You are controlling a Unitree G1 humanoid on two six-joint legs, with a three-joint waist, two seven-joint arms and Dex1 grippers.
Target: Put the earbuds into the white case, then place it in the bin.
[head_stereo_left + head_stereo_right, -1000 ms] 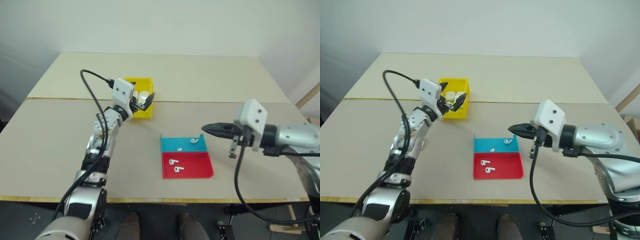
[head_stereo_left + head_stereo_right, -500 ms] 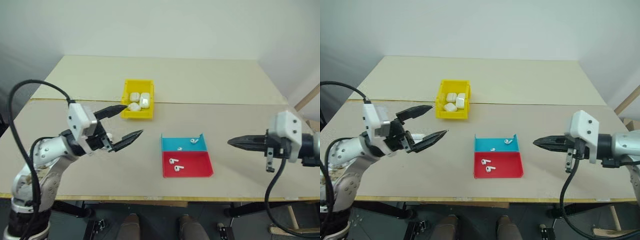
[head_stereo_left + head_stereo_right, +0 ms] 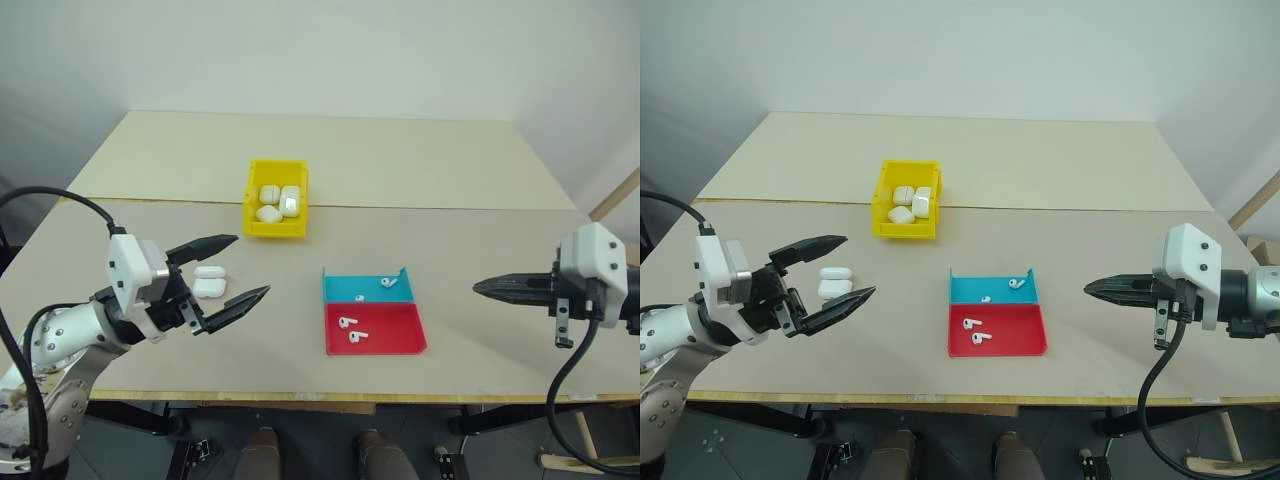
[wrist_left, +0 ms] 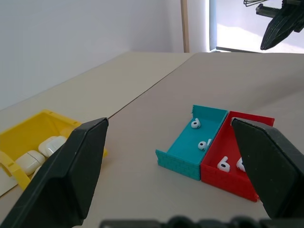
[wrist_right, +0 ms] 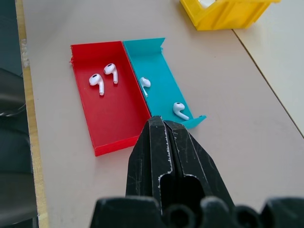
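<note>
The yellow bin (image 3: 275, 229) stands at the table's middle left and holds several white cases (image 3: 291, 200). Nearer, two white rounded pieces (image 3: 208, 280) lie together on the table; whether they are two cases or one open white case I cannot tell. My left gripper (image 3: 253, 264) hovers open just in front of them, holding nothing. Two earbuds (image 3: 387, 282) lie in the blue tray (image 3: 345, 283) and two earbuds (image 3: 352, 329) in the red tray (image 3: 395, 335). My right gripper (image 3: 478, 288) is shut and empty, well to the right of the trays.
The two shallow trays sit side by side at the table's centre, blue behind red. A seam (image 3: 450, 208) crosses the tabletop beneath the bin. The table's front edge (image 3: 400, 402) runs close below the trays.
My left arm has drawn back from the bin to the near left, gripper open throughout. The white pieces on the table have come into view. My right gripper has moved right, away from the trays.
</note>
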